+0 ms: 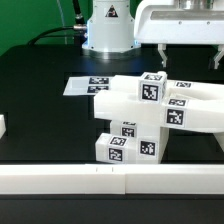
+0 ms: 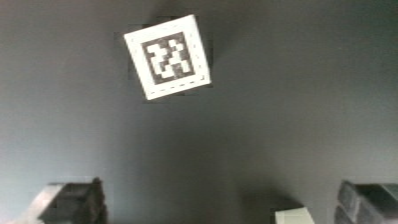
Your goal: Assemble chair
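Observation:
The chair parts lie heaped at the middle right of the black table in the exterior view. A long white block (image 1: 125,100) lies across the top, with a tagged bar (image 1: 195,112) stretching to the exterior view's right. Smaller tagged blocks (image 1: 125,148) sit under them. My gripper (image 1: 187,58) hangs above and behind the heap, open and apart from every part. In the wrist view my gripper (image 2: 219,205) shows both fingers (image 2: 71,203) spread wide over bare dark table, nothing between them. A white corner (image 2: 294,215) of a part peeks in near one finger.
The marker board (image 1: 85,85) lies flat behind the heap, near the robot base (image 1: 108,30). A flat white sheet with one tag (image 2: 173,57) shows in the wrist view. A white rail (image 1: 100,180) runs along the table's front edge. A small white piece (image 1: 2,126) sits at the exterior view's left edge.

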`<state>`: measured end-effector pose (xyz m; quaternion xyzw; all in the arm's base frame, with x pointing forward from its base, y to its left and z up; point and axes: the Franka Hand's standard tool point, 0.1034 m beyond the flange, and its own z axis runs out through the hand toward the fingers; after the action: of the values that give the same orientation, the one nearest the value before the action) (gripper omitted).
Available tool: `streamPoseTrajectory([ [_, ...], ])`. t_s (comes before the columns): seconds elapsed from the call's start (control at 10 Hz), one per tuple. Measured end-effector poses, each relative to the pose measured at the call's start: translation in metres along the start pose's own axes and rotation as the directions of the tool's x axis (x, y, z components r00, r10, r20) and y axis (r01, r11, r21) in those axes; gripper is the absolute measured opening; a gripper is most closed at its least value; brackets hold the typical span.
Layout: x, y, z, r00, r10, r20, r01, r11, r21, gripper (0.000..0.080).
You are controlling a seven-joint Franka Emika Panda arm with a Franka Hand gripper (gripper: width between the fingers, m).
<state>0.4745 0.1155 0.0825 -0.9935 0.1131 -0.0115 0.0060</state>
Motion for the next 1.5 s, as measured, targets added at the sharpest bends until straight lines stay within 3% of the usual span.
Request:
streamPoseTrajectory([
  [0.2,-0.003,-0.001,0.002,0.996,-0.092,-0.005,0.092,0.996,-0.016,0.0648],
  [0.5,-0.008,0.0,0.006,0.96,-0.282,-0.002,0.282,0.959,-0.018,0.0648],
  [1.5,-0.018,0.013,0.019,0.924,-0.383,-0.002,0.383,0.923,-0.031,0.0648],
])
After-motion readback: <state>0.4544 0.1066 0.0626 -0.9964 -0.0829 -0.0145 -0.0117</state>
